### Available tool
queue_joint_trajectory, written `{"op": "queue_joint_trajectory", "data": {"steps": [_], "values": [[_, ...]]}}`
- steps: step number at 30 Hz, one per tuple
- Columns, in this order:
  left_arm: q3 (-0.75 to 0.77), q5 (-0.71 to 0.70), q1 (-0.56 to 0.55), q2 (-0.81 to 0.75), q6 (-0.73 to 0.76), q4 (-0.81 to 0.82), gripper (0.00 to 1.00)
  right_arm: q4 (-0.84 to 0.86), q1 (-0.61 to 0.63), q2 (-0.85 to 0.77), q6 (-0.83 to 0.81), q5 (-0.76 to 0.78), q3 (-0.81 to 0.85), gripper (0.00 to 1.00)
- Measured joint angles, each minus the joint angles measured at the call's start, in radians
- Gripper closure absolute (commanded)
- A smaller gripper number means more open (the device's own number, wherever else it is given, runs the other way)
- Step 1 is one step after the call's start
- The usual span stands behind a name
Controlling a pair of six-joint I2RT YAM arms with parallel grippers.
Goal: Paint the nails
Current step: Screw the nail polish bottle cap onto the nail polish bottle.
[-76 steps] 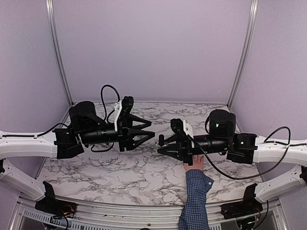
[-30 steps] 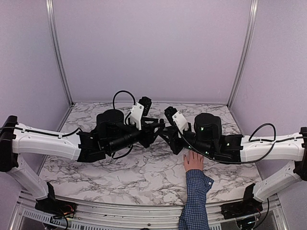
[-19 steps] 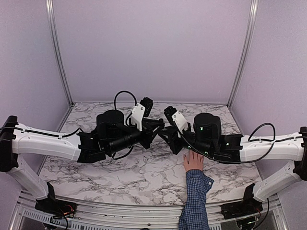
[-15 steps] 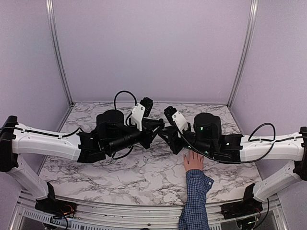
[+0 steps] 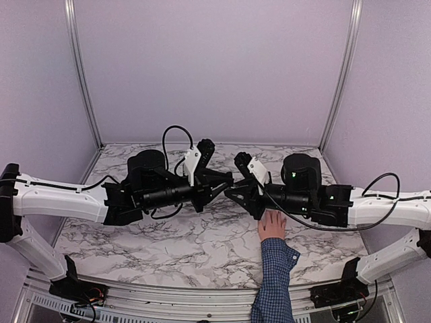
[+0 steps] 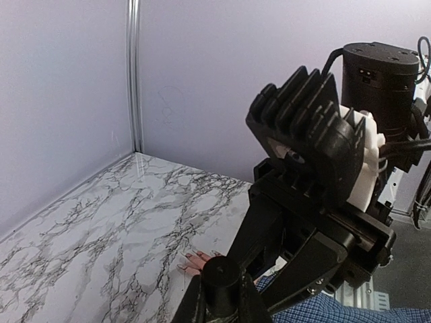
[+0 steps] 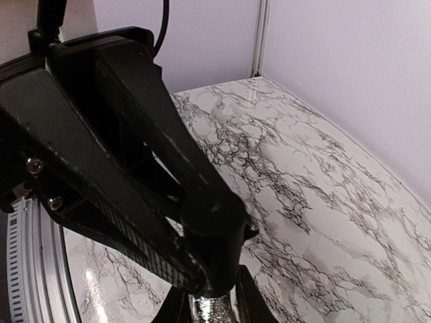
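Left hand (image 5: 226, 182) just clenched onto dark cap (image 6: 221, 277). Right hand (image 5: 233, 194) grasping bottle (image 7: 214, 307) under it. Likely uncapping stage, brush not out. Nails (image 5: 269, 214) flat on bench (image 5: 168, 235), below and right of bottle, untouched.

Two robot arms, the left arm (image 5: 60, 198) and the right arm (image 5: 390, 210); two grippers, the left gripper (image 5: 227, 182) and the right gripper (image 5: 230, 195); one human hand (image 5: 272, 226); one checked sleeve (image 5: 275, 282); one dark cap (image 6: 221, 277); one glittery bottle (image 7: 213, 309); one marble table (image 5: 168, 242); two upright metal rails (image 5: 82, 74).
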Motion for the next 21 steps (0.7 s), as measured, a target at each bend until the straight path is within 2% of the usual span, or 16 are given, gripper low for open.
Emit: {"op": "queue_joint_trajectory", "data": {"steps": [21], "values": [[-0.042,0.513,0.009,-0.047,0.041,0.003,1.0,-0.151,-0.024,-0.048,-0.112,-0.581,0.017,1.0]]}}
